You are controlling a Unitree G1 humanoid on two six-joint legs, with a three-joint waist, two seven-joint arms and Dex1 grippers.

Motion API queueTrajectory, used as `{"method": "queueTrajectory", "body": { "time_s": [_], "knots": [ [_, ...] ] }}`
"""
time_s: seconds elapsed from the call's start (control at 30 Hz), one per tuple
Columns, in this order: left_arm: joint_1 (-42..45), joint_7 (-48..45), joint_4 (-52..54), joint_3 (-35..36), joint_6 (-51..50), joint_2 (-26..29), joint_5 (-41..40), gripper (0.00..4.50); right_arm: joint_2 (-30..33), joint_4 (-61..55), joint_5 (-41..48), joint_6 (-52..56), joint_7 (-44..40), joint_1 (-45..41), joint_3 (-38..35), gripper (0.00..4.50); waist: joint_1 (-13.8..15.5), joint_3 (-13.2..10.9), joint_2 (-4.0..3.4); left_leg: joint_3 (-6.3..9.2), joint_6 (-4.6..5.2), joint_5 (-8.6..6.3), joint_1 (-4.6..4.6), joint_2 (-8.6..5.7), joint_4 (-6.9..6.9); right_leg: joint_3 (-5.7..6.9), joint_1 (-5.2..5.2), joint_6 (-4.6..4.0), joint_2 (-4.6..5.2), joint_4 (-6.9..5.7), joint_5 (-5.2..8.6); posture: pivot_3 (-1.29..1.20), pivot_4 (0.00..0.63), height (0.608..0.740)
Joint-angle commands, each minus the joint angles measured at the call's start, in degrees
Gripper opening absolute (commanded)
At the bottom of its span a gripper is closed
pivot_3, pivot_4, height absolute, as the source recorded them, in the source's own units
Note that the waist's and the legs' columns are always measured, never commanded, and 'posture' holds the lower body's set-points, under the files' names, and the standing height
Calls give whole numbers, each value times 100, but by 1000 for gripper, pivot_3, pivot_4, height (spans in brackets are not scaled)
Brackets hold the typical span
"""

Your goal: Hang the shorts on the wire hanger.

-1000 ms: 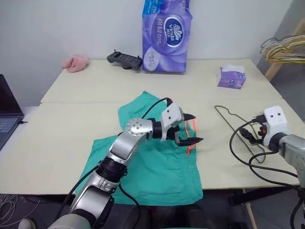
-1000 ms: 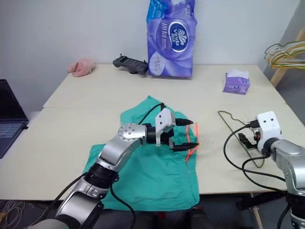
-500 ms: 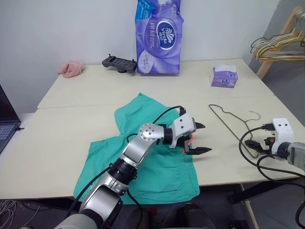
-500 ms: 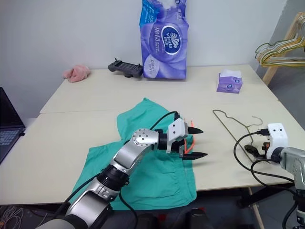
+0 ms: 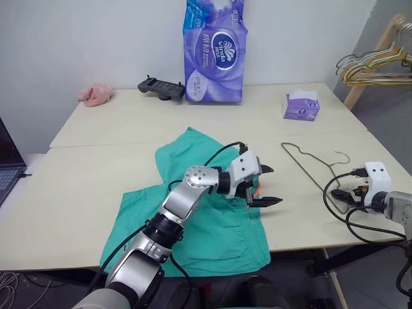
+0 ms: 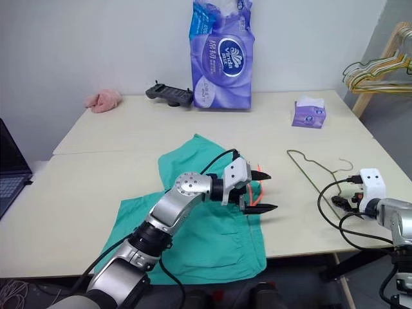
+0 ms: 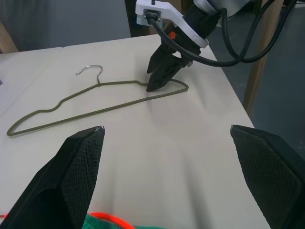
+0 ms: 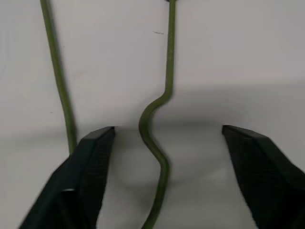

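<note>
At the far left of the cream table (image 5: 84, 187) a dark laptop (image 5: 5, 161) pokes in at the edge, and toward the back a small pink cloth (image 5: 94, 94) lies near the wall with a black controller (image 5: 161, 87) beside it. The shorts (image 5: 193, 225) lie flat on the near half of the table, their long axis running from the front edge diagonally back, the far end pointing toward the tall purple tissue pack (image 5: 214, 48) at the wall. The orange drawstring (image 6: 256, 193) lies at their right edge. The left gripper (image 5: 261, 187) hangs over that right edge, just above the drawstring and pointing to the right, its two black fingers spread wide with nothing between them. To the right, on bare table, lies the wire hanger (image 5: 312, 164), flat, its long axis running from the back corner near the shorts forward and rightward toward the table's right edge; its hook (image 7: 90, 70) curls outward on the right side. A small purple tissue box (image 5: 300, 106) stands well behind it. The right gripper (image 7: 159, 78) is down at the hanger's near end, fingertips at the wire; in its own wrist view the fingers (image 8: 90, 171) stand apart on either side of a kinked stretch of wire, not clamped on it. Beyond the table's far right corner a bunch of yellow and pale hangers (image 5: 370, 61) hangs from a wooden rack.
</note>
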State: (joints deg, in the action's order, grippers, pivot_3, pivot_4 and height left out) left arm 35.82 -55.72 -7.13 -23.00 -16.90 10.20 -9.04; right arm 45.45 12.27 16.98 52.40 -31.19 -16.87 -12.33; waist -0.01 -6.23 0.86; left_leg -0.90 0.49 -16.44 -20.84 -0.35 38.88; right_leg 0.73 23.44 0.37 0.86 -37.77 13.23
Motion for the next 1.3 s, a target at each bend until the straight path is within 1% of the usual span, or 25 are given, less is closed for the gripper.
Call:
{"method": "queueTrajectory", "body": {
  "time_s": [0.03, 0.17, 0.27, 0.4, 0.53, 0.57, 0.63, 0.7, 0.77, 0.87, 0.9, 0.97, 1.03, 1.1, 1.2, 1.3],
  "knots": [
    [250, -26, 120, 148, 51, -28, -80, 4500, 14, 61, -62, -98, -162, -58, 159, 2524, 0, 2, 3, 0, 0, 0, 0, 1, 0, 0, 0, 0, -1, 0, 0, 25, 61, 740],
    [309, -34, 40, 172, 79, -27, -72, 4500, -38, 59, -59, -109, -139, -99, 124, 1151, 1, 8, 3, 0, 0, 0, -1, 1, 0, -3, 0, 0, -1, 0, 0, 25, 61, 740],
    [354, -35, -13, 219, 77, -25, -74, 4500, -57, -56, -24, -68, -172, -56, 125, 29, 1, 8, 3, 0, 0, 0, -1, 1, 0, -2, 0, 0, -1, 0, 0, 25, 60, 740],
    [375, -66, -54, 234, 76, 0, -73, 4500, -73, -138, -10, -51, -166, -10, 113, 29, 3, 9, 3, 0, 0, 0, -2, -1, 0, -3, 0, 0, 0, 1, 0, 26, 60, 740],
    [452, -25, -170, 283, 160, -1, -53, 4500, 144, -192, -385, -585, -68, -7, 271, 29, 2, 8, 3, 1, 0, 0, -2, 0, 0, -3, 0, 0, 0, 1, 0, 24, 60, 740],
    [526, 20, -284, 349, 220, 12, -36, 4500, 236, -190, -548, -900, -1, -91, 298, 29, 2, 8, 3, -1, 0, 0, -2, 0, 0, -4, 0, 1, 0, 1, 0, 18, 60, 740],
    [792, 171, -663, 580, 424, 75, 2, 4500, 509, -89, -1077, -1962, 260, -396, 387, 29, 0, 8, -1, -1, 0, 0, -2, -4, 1, -4, 4, 2, 2, 1, -1, 8, 60, 740],
    [1300, 342, -1224, 1023, 528, 183, -109, 4500, 907, 121, -1708, -3380, 476, -844, 600, 29, -17, 2, -16, -9, 0, 0, -2, -6, 1, -10, 15, 7, 4, 0, -4, 2, 59, 740],
    [1794, 469, -1742, 1482, 484, 268, -323, 4500, 1099, 332, -2011, -4255, 491, -1151, 752, 29, -42, 1, -21, -33, 0, 0, -12, -7, -1, -27, 44, 15, 3, -6, -9, -4, 59, 740],
    [2415, 608, -2395, 2230, 58, 330, -840, 4500, 1278, 610, -2440, -5300, 593, -1300, 925, 29, -55, 9, 10, -38, -1, 0, -17, 2, -9, -30, 53, 14, -18, 4, -8, -7, 56, 740],
    [2542, 558, -2559, 2329, 24, 385, -880, 4500, 1356, 705, -2637, -5667, 656, -1313, 1003, 29, -55, 17, 24, -34, -1, 0, -19, 6, -13, -26, 54, 13, -24, 11, -8, -12, 58, 740],
    [2843, 267, -2958, 2454, -29, 645, -893, 4500, 1613, 846, -3226, -6641, 929, -1344, 1221, 29, -60, 18, 27, -31, -1, -4, -19, 18, -16, -27, 52, 13, -25, 16, -7, -13, 59, 740],
    [3082, -232, -3218, 2471, -226, 888, -958, 4500, 1836, 994, -3742, -7557, 1163, -1448, 1455, 29, -87, 16, 22, -47, -1, -4, -24, 5, -21, -41, 64, 15, -6, 11, -6, -13, 59, 740],
    [3207, -780, -3329, 2363, -385, 1050, -995, 4500, 1966, 1167, -4159, -8157, 1384, -1622, 1651, 29, -125, 14, 23, -67, -1, -4, -29, -4, -18, -60, 74, 20, 4, 7, -6, -13, 58, 740],
    [3280, -1292, -3626, 1982, -176, 1227, -598, 4500, 1925, 1320, -4412, -8656, 1514, -1982, 1770, 29, -148, 11, 29, -83, 1, -5, -31, -10, -7, -75, 72, 36, 10, 15, -12, -9, 58, 740],
    [3252, -1681, -3868, 1663, -61, 1281, -297, 4500, 1797, 1260, -4615, -9018, 1595, -2350, 1860, 29, -153, 11, 29, -100, 5, -7, -19, -14, -4, -100, 67, 46, 10, 14, -18, -10, 60, 740]
  ]
}}
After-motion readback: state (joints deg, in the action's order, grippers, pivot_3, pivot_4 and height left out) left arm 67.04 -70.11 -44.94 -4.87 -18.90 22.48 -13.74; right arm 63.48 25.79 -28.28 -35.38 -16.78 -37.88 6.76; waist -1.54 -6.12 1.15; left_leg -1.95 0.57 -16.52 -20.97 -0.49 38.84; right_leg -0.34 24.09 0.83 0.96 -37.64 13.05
